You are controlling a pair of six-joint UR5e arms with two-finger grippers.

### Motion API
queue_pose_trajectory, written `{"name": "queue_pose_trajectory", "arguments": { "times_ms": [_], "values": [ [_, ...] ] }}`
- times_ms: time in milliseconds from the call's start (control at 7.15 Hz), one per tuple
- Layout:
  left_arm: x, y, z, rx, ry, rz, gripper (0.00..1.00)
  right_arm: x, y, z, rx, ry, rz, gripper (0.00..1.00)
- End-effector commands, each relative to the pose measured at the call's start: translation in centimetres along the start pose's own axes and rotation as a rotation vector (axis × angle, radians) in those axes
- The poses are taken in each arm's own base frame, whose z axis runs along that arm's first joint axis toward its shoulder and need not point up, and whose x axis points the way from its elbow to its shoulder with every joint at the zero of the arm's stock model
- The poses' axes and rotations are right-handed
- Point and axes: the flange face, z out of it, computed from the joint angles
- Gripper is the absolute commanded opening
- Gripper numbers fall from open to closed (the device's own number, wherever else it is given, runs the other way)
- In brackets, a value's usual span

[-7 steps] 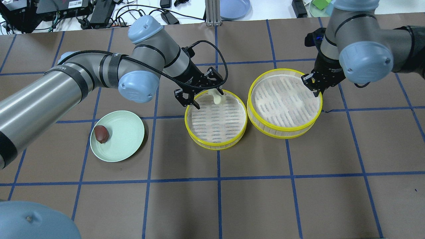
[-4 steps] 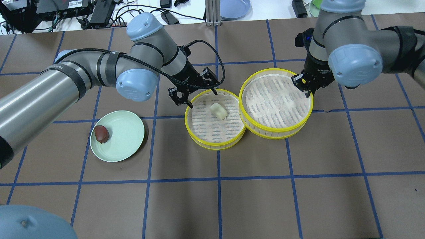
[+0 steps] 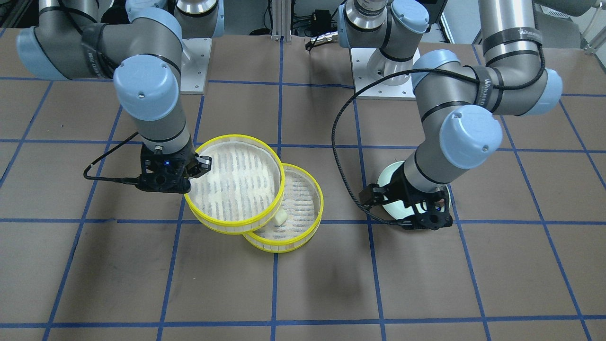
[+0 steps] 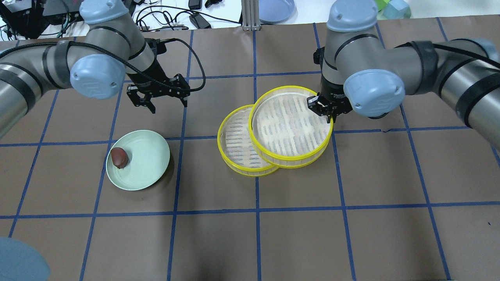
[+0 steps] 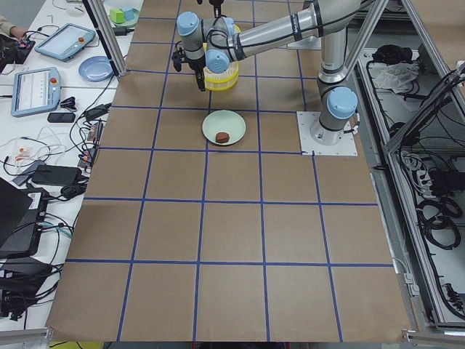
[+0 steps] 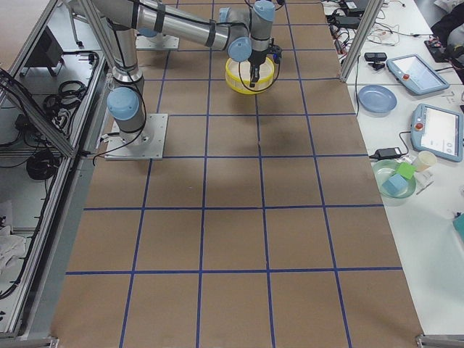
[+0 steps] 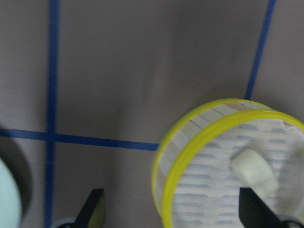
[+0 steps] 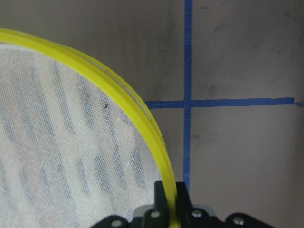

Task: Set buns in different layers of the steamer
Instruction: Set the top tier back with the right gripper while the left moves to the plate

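The cream-white bun (image 3: 280, 217) lies in the lower steamer tray (image 4: 233, 137) on the table. It also shows in the left wrist view (image 7: 254, 171). From overhead the upper tray hides it. My right gripper (image 4: 326, 110) is shut on the yellow rim of the second tray (image 4: 289, 125). It holds that tray above the lower one, overlapping it and offset to the right. My left gripper (image 4: 169, 108) is open and empty, above the table near the plate and left of the trays. The dark reddish-brown bun (image 4: 119, 157) sits on the pale green plate (image 4: 146, 160).
Brown paper with a blue tape grid covers the table. Cables, power bricks and a blue plate (image 4: 275, 9) lie beyond the far edge. The left arm's black cable loops near its wrist (image 4: 197, 66).
My left gripper let the white bun go into the lower tray, then drew back left toward the plate. My right gripper carried the second tray left until it overlaps the lower tray.
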Motion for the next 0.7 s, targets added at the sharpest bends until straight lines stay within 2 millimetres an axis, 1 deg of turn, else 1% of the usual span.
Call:
{"name": "queue_pose_trajectory", "arguments": {
  "times_ms": [0,140,280,419,559],
  "values": [
    [-8.9,0.3,1.4,-0.108,-0.061,0.093,1.00,-6.7,0.9,1.8,0.050,-0.007,0.072,0.00],
    [-12.1,0.7,3.7,-0.162,-0.054,0.083,1.00,-7.7,0.7,2.9,0.056,-0.008,0.075,0.02],
    [-12.8,1.4,7.1,-0.232,-0.035,0.060,0.99,-7.8,0.4,3.1,0.062,-0.013,0.079,0.03],
    [-13.0,1.8,9.2,-0.275,-0.036,0.056,0.99,-7.8,0.4,3.3,0.061,-0.012,0.079,0.05],
    [-13.3,1.7,9.9,-0.293,-0.044,0.054,0.99,-7.9,0.3,3.7,0.054,-0.009,0.078,0.05]
  ]
}}
